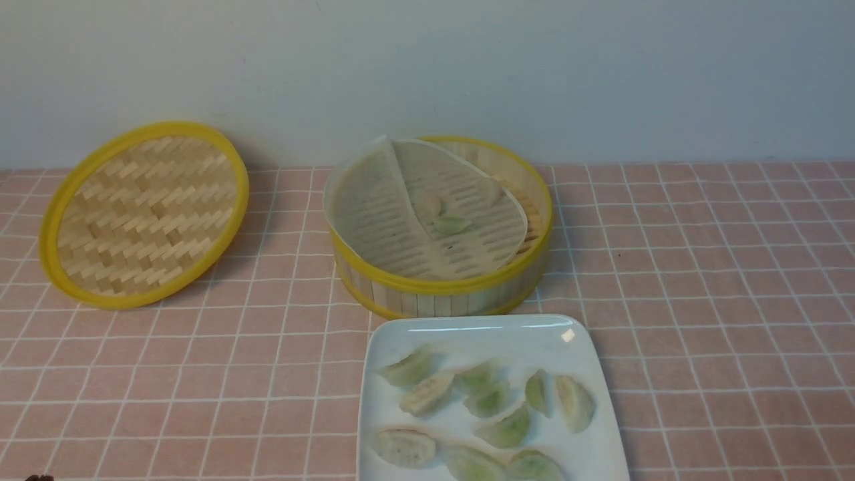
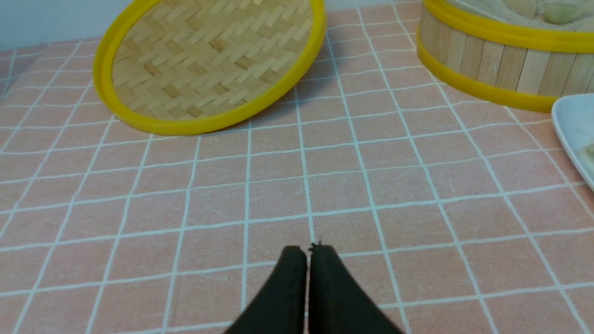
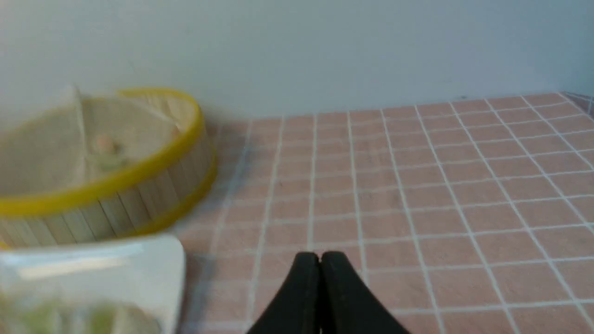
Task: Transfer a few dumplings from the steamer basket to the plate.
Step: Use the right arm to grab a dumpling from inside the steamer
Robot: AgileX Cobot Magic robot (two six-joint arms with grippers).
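Dumplings (image 1: 427, 393) mostly on the plate (image 1: 467, 334), three in the steamer basket (image 1: 441, 294); both claws closed and empty.

About ten dumplings lie on the white plate, which stands just in front of the basket. Inside the basket, apart from a third one, a cream one (image 1: 427, 204) and a green one (image 1: 452, 224) lie touching on the liner sheet (image 1: 374, 214), whose one side is curled up. The lid (image 1: 143, 214) leans well apart to the left. The left gripper (image 2: 308, 250) and the right gripper (image 3: 319, 257) both have the fingers pressed together, holding nothing, over the checked tablecloth (image 1: 701, 267), away from the basket. I judge the moving is nearly or fully done. If one more dumpling is wanted, a claw must open, reach over the rim and pinch softly, without catching the loose sheet.
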